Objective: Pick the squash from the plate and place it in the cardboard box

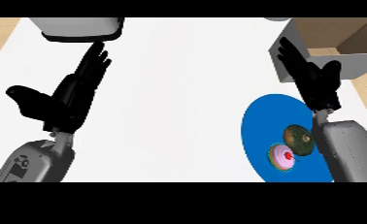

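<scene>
Head view of the white surface (179, 111). The squash (299, 139), a dark green rounded body, lies on the blue plate (261, 121) at about 4 o'clock in the view, toward the plate's right side, with a pink frosted cupcake (282, 156) touching or just beside it at its 7 o'clock. The right robot hand (312, 75) is held with fingers straight and close together, holding nothing; it lies at the squash's 12 o'clock, past the plate's far edge, while its grey forearm (345, 150) runs along the squash's 3 o'clock side and hides the plate's right rim. The cardboard box (326, 34) shows at 1 o'clock, only partly in view, so where its opening lies is uncertain. The left robot hand (68, 92) rests open at 9 o'clock, well apart from the task's things; a grey object (79, 28) lies at 11 o'clock. Risks, as judgement: the hand is beyond the squash, so it needs to draw back toward 6 o'clock before closing, and the forearm could nudge the squash or tilt the plate. Fingers closing from the 7 o'clock side could catch the cupcake instead, or push it off the plate. The squash's rounded form may roll from a shallow pinch, and a low carry could strike the box wall.
</scene>
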